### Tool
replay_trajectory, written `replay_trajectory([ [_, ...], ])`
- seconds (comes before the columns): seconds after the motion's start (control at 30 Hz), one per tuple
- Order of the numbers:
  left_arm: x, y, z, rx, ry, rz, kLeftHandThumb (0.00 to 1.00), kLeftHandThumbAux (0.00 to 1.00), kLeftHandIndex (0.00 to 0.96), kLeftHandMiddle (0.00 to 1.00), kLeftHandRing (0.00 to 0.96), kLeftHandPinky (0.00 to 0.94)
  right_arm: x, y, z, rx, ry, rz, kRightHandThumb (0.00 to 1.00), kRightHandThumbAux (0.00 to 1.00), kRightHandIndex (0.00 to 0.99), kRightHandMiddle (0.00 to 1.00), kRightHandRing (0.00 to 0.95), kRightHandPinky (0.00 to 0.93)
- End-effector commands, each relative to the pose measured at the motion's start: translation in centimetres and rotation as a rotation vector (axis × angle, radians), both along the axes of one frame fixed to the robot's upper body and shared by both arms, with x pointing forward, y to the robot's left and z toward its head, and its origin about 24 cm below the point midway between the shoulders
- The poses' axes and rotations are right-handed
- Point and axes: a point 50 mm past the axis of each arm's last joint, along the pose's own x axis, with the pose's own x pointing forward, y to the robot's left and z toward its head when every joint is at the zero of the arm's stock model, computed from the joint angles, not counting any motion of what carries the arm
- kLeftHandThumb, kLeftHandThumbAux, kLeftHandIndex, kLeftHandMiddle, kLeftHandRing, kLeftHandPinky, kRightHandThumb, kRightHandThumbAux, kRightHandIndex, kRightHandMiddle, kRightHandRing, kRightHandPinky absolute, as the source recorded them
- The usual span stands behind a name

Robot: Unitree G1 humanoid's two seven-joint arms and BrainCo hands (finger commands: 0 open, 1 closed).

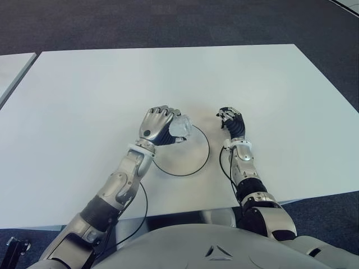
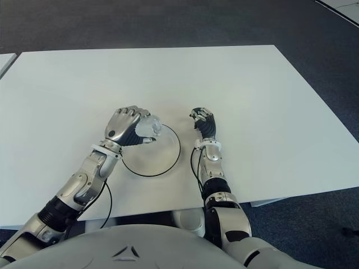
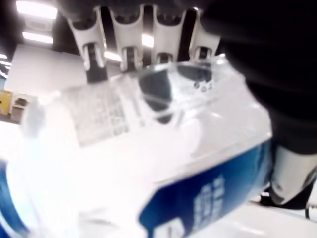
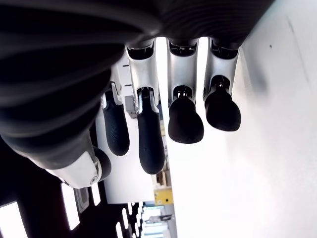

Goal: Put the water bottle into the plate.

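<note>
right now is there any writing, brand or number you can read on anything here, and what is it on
No text can be read.
Water bottle in the left hand, over the plate: white print on its blue label, too blurred to read.
Same bottle, clear part: a block of fine print, too blurred to read.
Right hand, table: none.

Water bottle [image 1: 180, 128]: I see only one clear end past the left hand [image 1: 160, 126]; its fingers cover the rest.
Bottle label [image 3: 208, 198]: blurred in the left wrist view, I cannot read the print.
Plate [image 1: 197, 162]: its near-left rim is behind the left wrist.
Bottle and plate: I cannot tell if they touch.
Table [image 1: 84, 101]: cut off by the left edge.
</note>
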Motion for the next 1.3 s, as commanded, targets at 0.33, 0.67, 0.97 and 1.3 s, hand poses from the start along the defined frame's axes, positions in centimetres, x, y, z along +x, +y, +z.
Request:
replay_trajectory([
  [0.33, -1.1, -1.2, -2.6, 0.053, 0.014, -0.137, 0.849, 0.67, 0.397, 0.551, 0.86, 0.877, -2.1, 0.0, -3.0, 0.022, 0.158, -0.017, 0.842, 0.68, 0.426, 0.555, 0.777, 0.75],
  [0.67, -1.4, -1.5, -3.7, 0.091, 0.06, -0.176, 0.849, 0.67, 0.396, 0.55, 0.857, 0.865, -2.1, 0.0, -3.0, 0.028, 0.161, -0.016, 0.843, 0.679, 0.426, 0.555, 0.778, 0.752],
  [0.97, -1.5, -1.6, -4.3, 0.12, 0.083, -0.184, 0.849, 0.67, 0.395, 0.548, 0.852, 0.865, -2.1, 0.1, -3.0, 0.026, 0.161, -0.011, 0.843, 0.68, 0.426, 0.557, 0.774, 0.75],
  [1.3, -1.8, -1.6, -4.4, 0.101, 0.08, -0.166, 0.848, 0.665, 0.405, 0.584, 0.767, 0.753, -2.1, 0.1, -3.0, 0.026, 0.159, -0.009, 0.843, 0.68, 0.426, 0.555, 0.772, 0.746],
])
